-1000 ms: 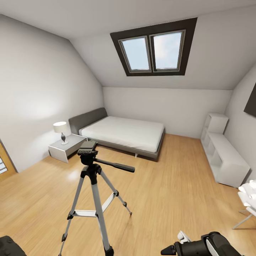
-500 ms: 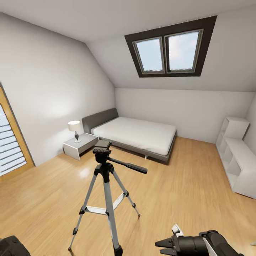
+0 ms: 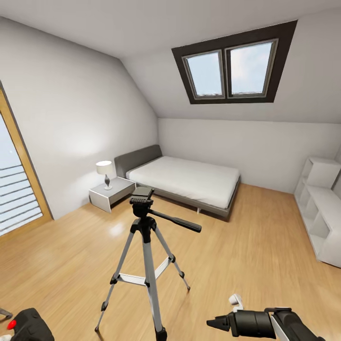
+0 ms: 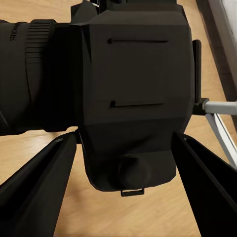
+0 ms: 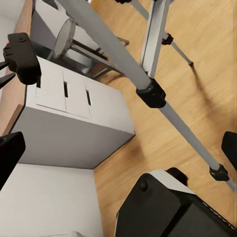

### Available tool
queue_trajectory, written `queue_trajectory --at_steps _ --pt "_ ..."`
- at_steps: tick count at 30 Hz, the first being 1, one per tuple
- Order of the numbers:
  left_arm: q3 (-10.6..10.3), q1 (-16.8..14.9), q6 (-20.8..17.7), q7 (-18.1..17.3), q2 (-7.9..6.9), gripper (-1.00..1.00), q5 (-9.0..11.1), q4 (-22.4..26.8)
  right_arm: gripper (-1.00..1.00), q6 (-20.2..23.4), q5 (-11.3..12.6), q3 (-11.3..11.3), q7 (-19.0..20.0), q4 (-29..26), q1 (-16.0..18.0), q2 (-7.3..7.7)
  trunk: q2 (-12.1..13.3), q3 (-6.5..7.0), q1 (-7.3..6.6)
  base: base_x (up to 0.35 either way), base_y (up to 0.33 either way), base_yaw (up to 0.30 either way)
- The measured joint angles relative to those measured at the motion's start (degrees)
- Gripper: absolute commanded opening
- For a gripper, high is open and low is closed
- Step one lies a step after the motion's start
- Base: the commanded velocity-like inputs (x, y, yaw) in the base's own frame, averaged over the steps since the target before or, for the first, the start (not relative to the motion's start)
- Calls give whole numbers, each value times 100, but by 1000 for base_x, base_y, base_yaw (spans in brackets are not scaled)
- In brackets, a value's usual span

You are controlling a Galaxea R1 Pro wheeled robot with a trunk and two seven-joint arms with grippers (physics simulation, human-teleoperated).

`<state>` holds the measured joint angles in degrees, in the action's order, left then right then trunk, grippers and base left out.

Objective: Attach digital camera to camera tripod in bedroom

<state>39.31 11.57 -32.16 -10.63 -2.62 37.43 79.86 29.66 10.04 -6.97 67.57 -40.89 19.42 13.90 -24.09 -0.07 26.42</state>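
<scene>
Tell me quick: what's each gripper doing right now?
Left gripper: shut on the digital camera.
Right gripper: empty; open or shut cannot be told.

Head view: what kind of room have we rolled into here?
A bedroom, by the look of it: a grey bed with a white mattress, a nightstand carrying a lamp, and a skylight in the sloped ceiling.
</scene>
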Motion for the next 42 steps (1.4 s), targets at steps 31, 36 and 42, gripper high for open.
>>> queue_trajectory --at_steps 31,36,42 --pt "-208 -51 0 12 -34 -100 -11 0 100 -72 23 28 -35 -24 6 0 0 10 0 0 42 -40" --pt "-212 -50 0 14 -36 -100 -11 -1 100 -74 23 28 -34 -24 6 0 0 10 0 22 8 -2" --pt "-232 -50 6 8 -34 -100 -133 -1 100 -76 24 28 -35 -24 6 0 -1 10 -1 113 68 -1"
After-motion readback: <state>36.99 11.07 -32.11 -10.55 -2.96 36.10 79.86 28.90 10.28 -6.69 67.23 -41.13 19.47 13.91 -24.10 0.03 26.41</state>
